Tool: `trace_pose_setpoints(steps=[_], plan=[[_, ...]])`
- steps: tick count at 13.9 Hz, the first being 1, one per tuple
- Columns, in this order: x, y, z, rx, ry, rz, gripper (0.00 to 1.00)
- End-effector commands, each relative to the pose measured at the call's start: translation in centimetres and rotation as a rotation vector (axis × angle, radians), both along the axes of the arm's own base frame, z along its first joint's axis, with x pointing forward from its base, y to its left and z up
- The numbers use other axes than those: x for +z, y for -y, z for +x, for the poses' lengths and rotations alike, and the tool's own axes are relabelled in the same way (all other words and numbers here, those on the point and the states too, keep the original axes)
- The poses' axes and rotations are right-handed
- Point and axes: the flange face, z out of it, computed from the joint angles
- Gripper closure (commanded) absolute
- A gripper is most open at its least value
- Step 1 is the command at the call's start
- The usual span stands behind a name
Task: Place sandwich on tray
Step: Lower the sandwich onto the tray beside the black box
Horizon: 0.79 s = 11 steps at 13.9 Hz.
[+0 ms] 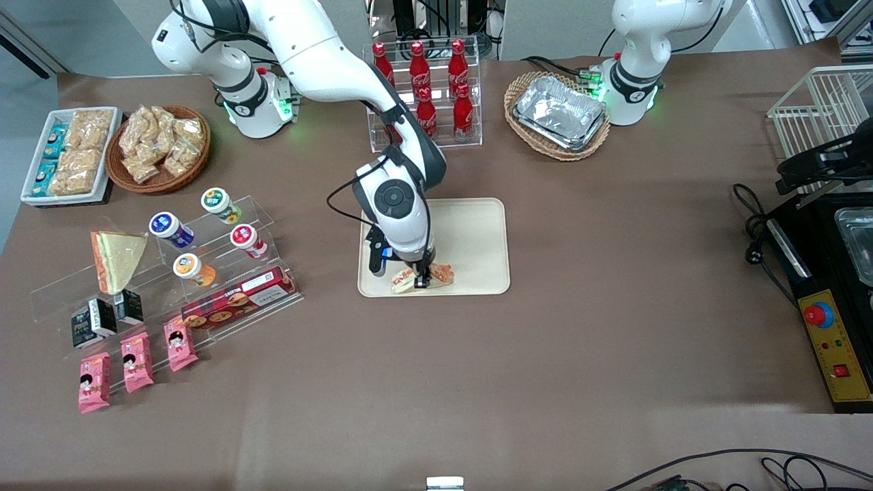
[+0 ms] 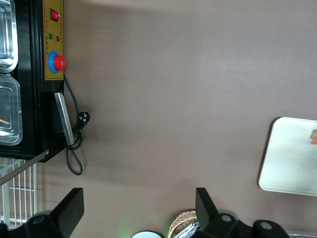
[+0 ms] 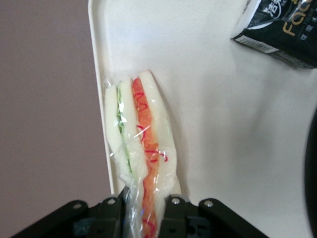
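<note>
The clear-wrapped sandwich (image 1: 440, 275) lies on the cream tray (image 1: 477, 232), close to the rim nearest the front camera. It shows its long layered side: white bread, a red-orange filling and a thin green strip (image 3: 141, 144). My gripper (image 1: 421, 279) stands straight down over it, shut on one end of the wedge. In the right wrist view the two black fingers (image 3: 143, 203) press the wrap from both sides. The sandwich rests along the tray's rim (image 3: 99, 99). The tray's edge (image 2: 290, 158) also shows in the left wrist view.
A black carton (image 3: 282, 29) lies on the tray a short way from the sandwich. Toward the working arm's end stand clear shelves with another sandwich (image 1: 119, 256), cups and snack packs. A cola bottle rack (image 1: 426, 88) and a foil-tray basket (image 1: 558, 114) sit farther from the front camera.
</note>
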Motion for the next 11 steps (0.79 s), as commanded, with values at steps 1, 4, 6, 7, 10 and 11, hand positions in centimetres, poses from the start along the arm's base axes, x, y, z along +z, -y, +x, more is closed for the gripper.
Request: trace_pose_setpoints(steps=[1,4,6,7,10,11], plan=[[-1.3,-0.3,0.3,-0.041,0.002,0.012,0.39],[-1.3,-0.5,0.5,-0.025,0.01,0.007,0.0],[-1.0,-0.1,0.9,-0.024,0.013,0.008,0.0],[-0.8,0.1,1.0,-0.019,0.011,0.008,0.0],[-0.2,-0.2,0.9,-0.004,0.009,0.012,0.0],[0.2,0.0,1.0,-0.001,0.007,0.014,0.0]])
